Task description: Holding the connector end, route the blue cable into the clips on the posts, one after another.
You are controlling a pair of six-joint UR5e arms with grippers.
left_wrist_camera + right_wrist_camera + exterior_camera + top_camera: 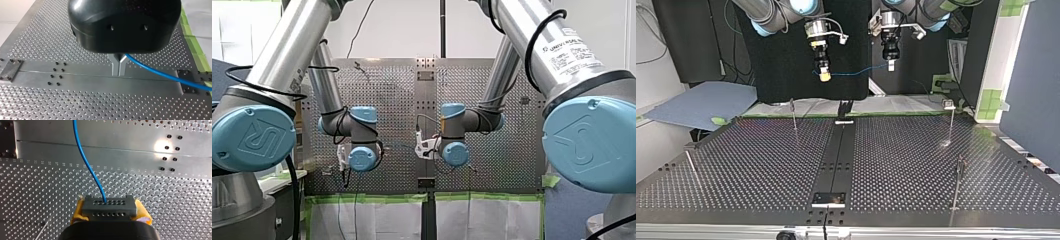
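In the top view both arms hang high over the perforated table (916, 165). The blue cable (853, 74) sags slightly between the two grippers. My right gripper (824, 76), with yellow pads, is at that view's left. My left gripper (890, 65) is at its right. In the right wrist view my right gripper (109, 204) is shut on a grey connector block (110, 207), and the blue cable (86, 162) leaves it ahead. In the left wrist view my left gripper (119, 73) has its metal fingers (115, 67) shut on the blue cable (160, 73). Thin posts stand on the table (794, 113), (952, 121), (958, 186).
A black rail (836, 155) runs down the table's middle in the top view. Another thin post (691, 166) leans near that view's left edge. A blue-grey sheet (701, 102) lies beyond the table there. Green tape (992, 102) marks the panel at that view's right.
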